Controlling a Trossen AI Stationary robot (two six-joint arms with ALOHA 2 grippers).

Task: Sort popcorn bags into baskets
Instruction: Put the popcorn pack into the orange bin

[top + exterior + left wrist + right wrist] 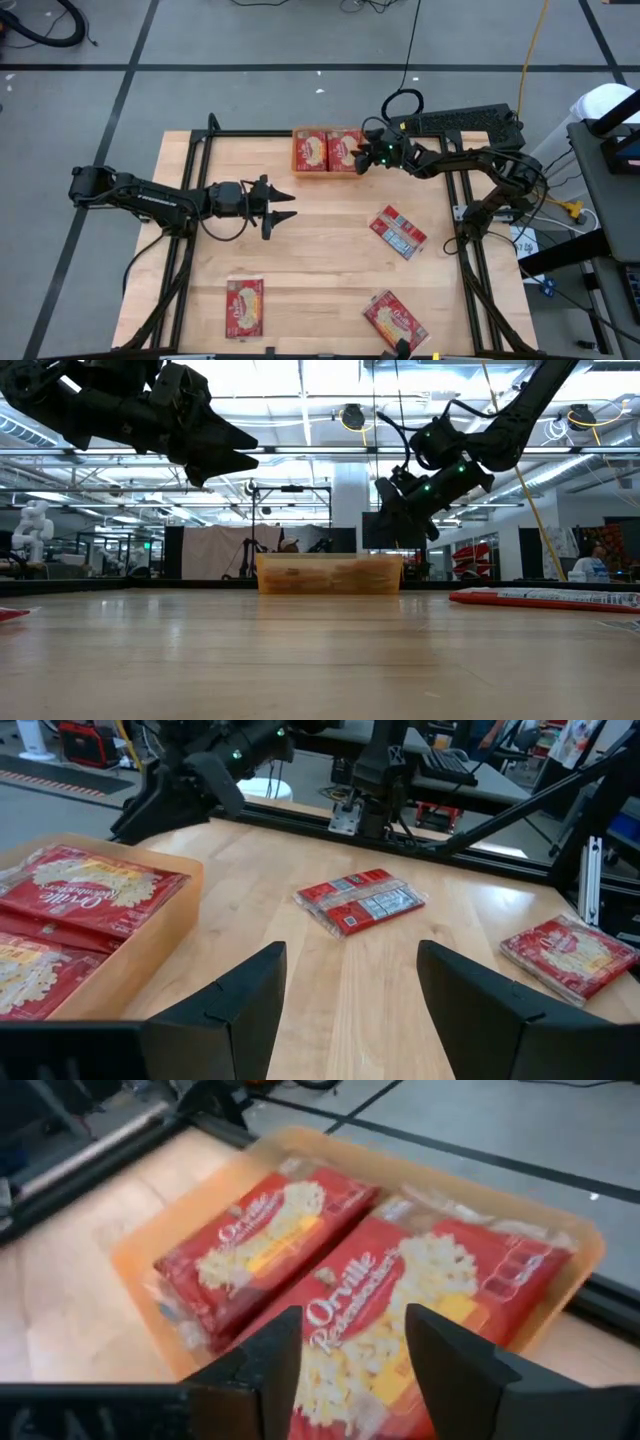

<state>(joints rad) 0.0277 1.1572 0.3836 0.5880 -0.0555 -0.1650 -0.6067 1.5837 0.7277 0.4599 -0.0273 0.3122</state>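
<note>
The orange bin (325,152) stands at the table's far edge with red popcorn bags lying flat inside, two side by side on top (260,1250) (420,1300). Three more bags lie flat on the table: one right of centre (400,231) showing some silver-grey, one near left (245,306), one near right (395,320). My right gripper (357,158) hovers open over the bin's right end, fingers (352,1350) empty above the bags. My left gripper (285,205) hangs open above the table's middle, pointing right, holding nothing (350,1010).
A black metal frame (470,250) borders the table on the left, right and far sides. A long black slab lies beyond the far right corner. Bare wood (320,270) lies between the loose bags. In the low view the bin (330,573) sits centre.
</note>
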